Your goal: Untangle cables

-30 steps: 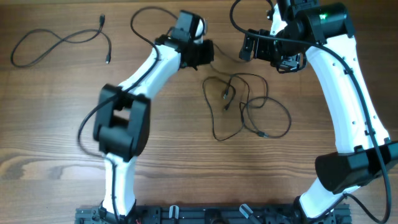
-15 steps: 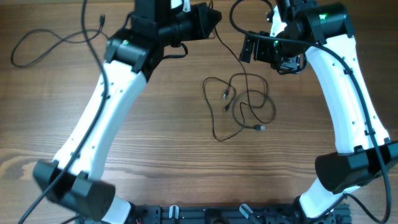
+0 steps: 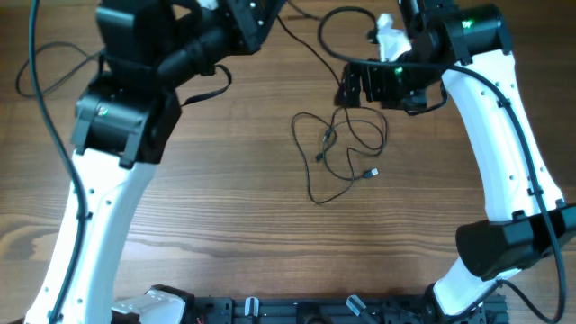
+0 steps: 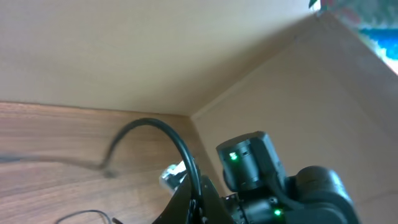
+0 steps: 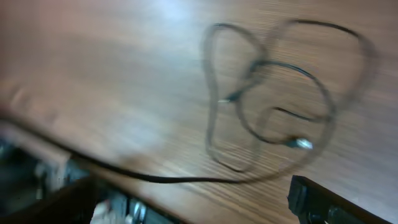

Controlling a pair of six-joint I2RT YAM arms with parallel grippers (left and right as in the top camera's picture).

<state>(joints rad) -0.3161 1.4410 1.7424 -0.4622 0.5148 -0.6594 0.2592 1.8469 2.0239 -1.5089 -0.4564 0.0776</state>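
Observation:
The cables (image 3: 342,148) lie as a loose tangle of thin black loops on the wooden table (image 3: 225,225), with a small plug end (image 3: 367,173) at the lower right. One strand rises from the tangle up to my left gripper (image 3: 270,11), which is lifted high at the table's far edge. In the left wrist view that gripper (image 4: 199,202) is shut on the black strand (image 4: 163,126), which arcs up out of the jaws. My right gripper (image 3: 355,85) hovers open just beyond the tangle. Its wrist view shows the blurred cables (image 5: 273,106), a taut strand (image 5: 186,178) and the right gripper (image 5: 193,208) holding nothing.
Another thin black cable (image 3: 20,83) lies at the far left, partly hidden by the raised left arm (image 3: 121,117). Thick arm cables hang beside both arms. The right arm (image 3: 504,153) stands along the right side, and the arm bases (image 3: 297,310) line the front edge.
The left arm has swung up and left, lifting its held strand. The tangle has drawn tighter and its plug end slid up and left. The right gripper shifted slightly left.

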